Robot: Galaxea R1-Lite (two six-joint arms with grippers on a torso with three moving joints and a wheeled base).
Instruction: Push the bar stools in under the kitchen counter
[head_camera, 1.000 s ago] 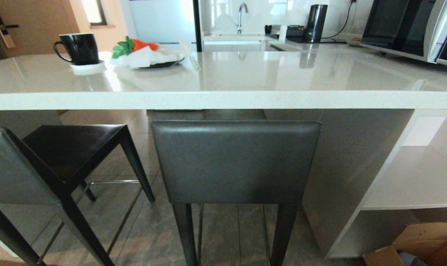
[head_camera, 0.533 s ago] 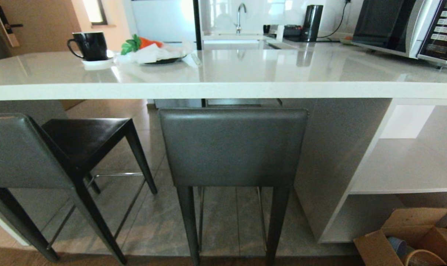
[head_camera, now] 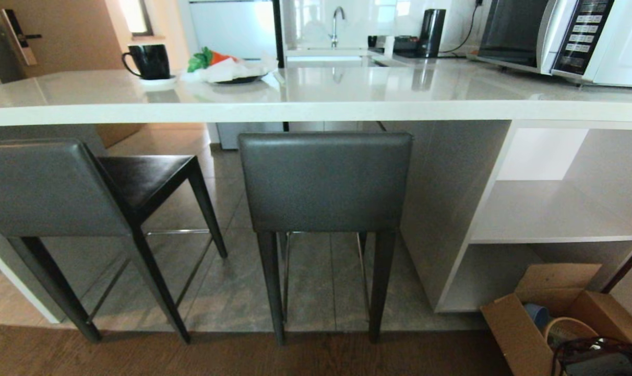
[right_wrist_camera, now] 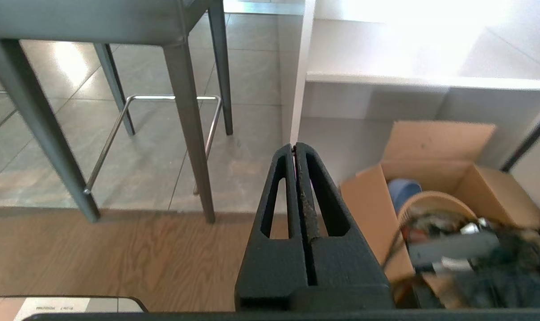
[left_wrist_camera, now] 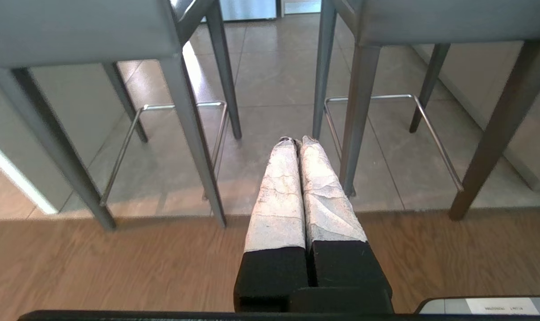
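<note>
- From my remote seat, the left bar stool [head_camera: 60, 193] stood at the far left, turned askew: its grey backrest faced me while its dark seat ran off at a slant toward the counter [head_camera: 316, 110], mostly out from under the slab.
- My left gripper [left_wrist_camera: 298, 141] hung low in front of the gap between the two stools, fingers [left_wrist_camera: 278, 196] clenched together and grasping nothing; the left stool's near leg lay just to one side of it, the right stool's near leg to the other.
- The right bar stool [head_camera: 325, 180] stood square to me in the middle, backrest just below the counter's edge. I judged its seat was already tucked under, though the backrest hid it, so I could not be sure.
- I judged the coming push turned on the left stool: it lay ahead and to the left of both grippers, the left arm being nearer, and its slant called for straightening as well as pushing.
- My right gripper [right_wrist_camera: 295, 147] was parked low, fingers pressed shut and empty, pointing at the white side panel [right_wrist_camera: 298, 71] beside the right stool's legs.
- Farther right, an open cardboard box [head_camera: 550, 308] sat on the floor before the white shelves [head_camera: 545, 209], well apart from either stool.
- On the counter a black mug [head_camera: 147, 61] and a plate with a cloth [head_camera: 232, 73] stood above the stools, out of the way.
</note>
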